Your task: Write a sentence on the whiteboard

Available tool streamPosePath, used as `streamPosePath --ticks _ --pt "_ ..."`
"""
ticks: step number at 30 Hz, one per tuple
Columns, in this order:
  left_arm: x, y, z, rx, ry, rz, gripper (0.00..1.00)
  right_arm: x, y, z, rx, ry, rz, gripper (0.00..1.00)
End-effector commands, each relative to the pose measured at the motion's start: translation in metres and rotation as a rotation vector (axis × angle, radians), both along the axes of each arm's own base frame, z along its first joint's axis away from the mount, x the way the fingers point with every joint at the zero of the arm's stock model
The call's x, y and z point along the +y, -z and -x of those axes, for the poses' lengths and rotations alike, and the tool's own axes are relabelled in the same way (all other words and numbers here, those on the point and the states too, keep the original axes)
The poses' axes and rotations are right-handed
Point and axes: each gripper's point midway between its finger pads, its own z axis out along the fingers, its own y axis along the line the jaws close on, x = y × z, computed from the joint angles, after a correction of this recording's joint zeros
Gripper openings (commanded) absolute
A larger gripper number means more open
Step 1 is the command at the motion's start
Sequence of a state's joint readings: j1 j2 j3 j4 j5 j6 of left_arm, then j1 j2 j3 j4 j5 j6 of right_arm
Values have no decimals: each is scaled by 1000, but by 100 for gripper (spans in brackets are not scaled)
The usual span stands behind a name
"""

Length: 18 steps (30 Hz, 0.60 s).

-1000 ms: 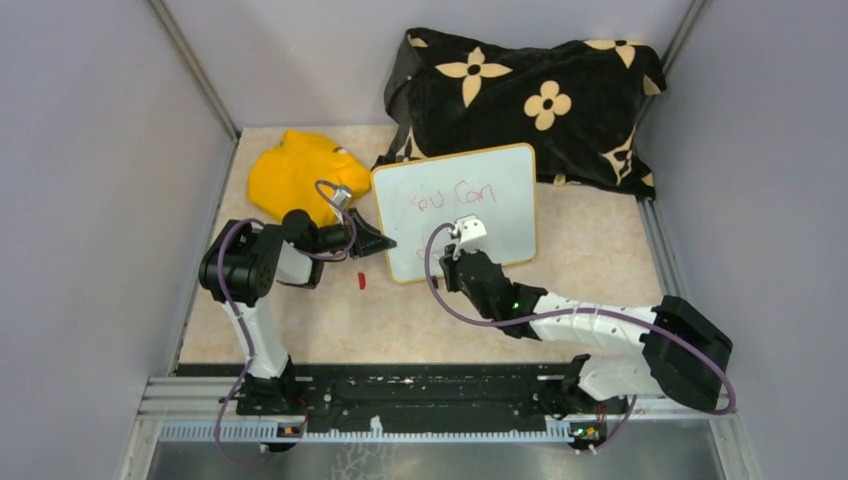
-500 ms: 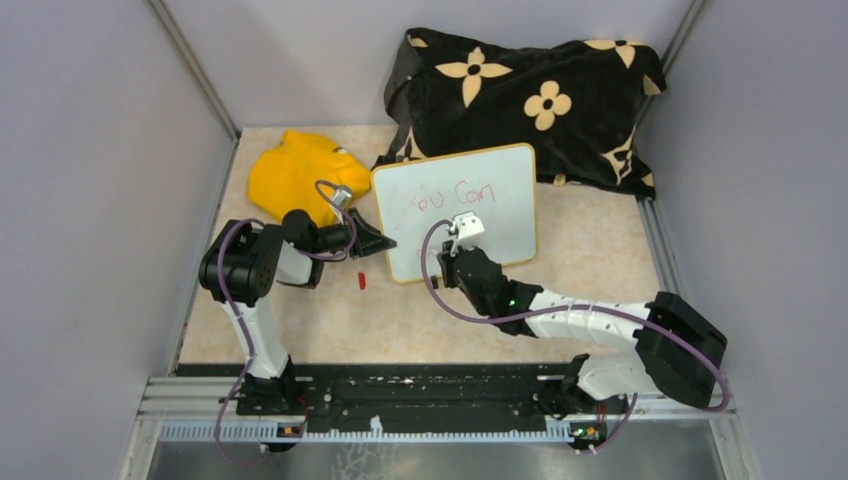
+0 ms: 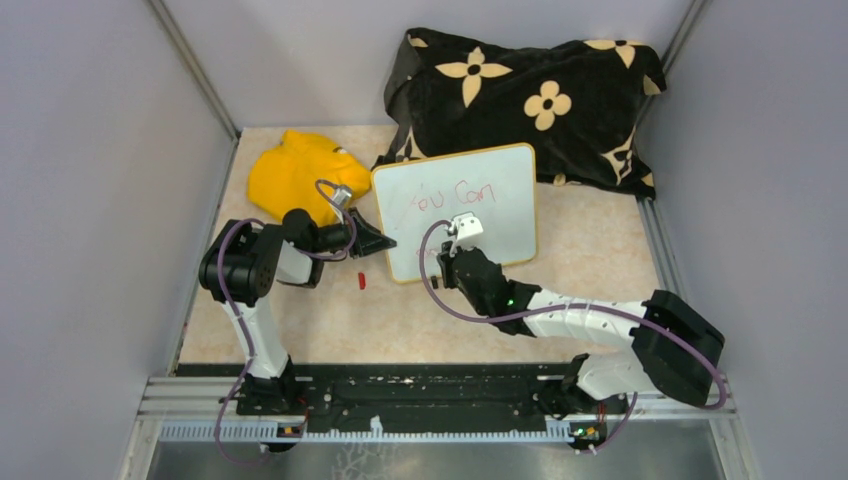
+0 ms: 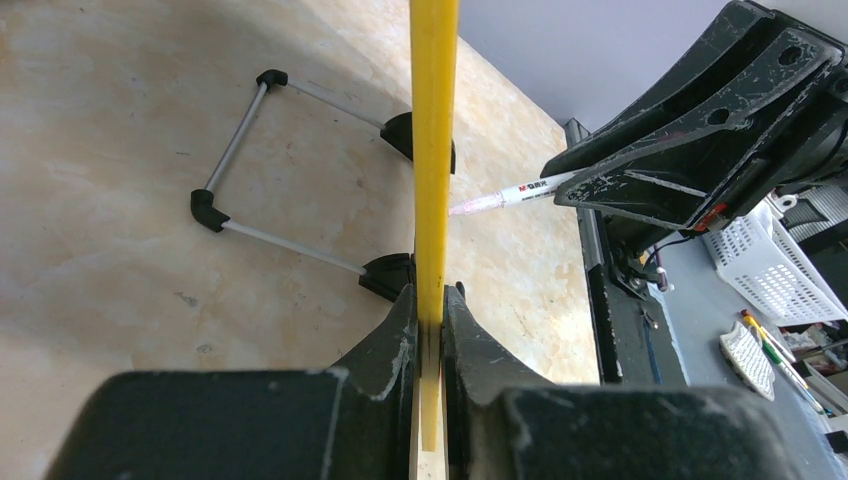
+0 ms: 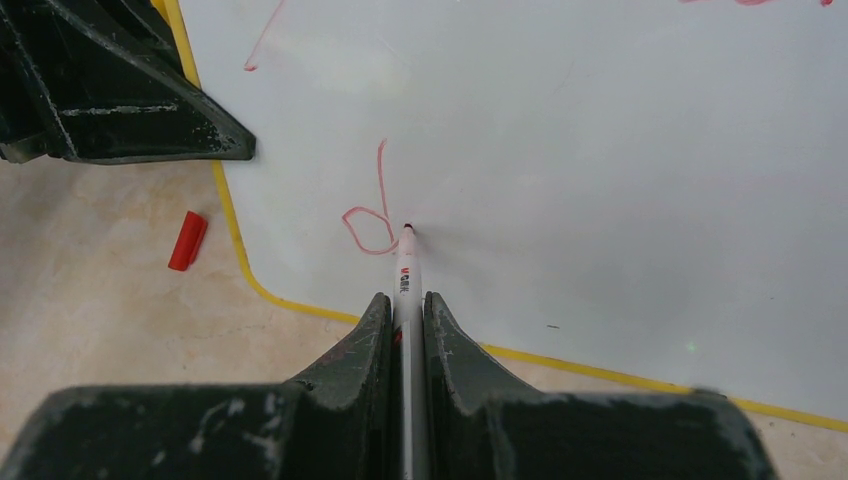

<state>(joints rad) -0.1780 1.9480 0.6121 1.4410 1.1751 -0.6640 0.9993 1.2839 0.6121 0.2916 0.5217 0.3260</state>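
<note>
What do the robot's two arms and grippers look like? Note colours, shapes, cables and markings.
The left arm and right arm have white link shells, bulky black joint housings and looping purple cables. The left gripper and right gripper have black, scuffed, wedge-shaped fingers. A green light glows on the right arm.

In the top view the lower left of the whiteboard (image 3: 500, 195) is covered by the right arm (image 3: 580, 320), so that little more than the upper red line of the sentence (image 3: 450, 196) is seen (its first letters too faint to be read with certainty). In the right wrist view that upper line is cut off by the top edge, while the marker (image 5: 406, 268) has its barrel visible between the closed fingers of the right gripper (image 5: 405, 300) but its print is too small to be read. In the left wrist view the board is seen edge-on only, its written face hidden, its yellow rim cut off at the top and lost below between the clamped fingers of the left gripper (image 4: 430, 300).
</note>
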Motion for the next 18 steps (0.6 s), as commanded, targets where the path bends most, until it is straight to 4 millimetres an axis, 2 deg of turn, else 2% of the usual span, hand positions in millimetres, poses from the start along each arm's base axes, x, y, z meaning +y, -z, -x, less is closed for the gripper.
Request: streamPosePath --ticks 1,18 --pt "-5 -1 5 -5 40 -7 0 -4 -9 -4 -11 31 -27 0" --pt "-5 -1 6 -5 41 -7 0 -25 -6 -5 -15 87 8 0"
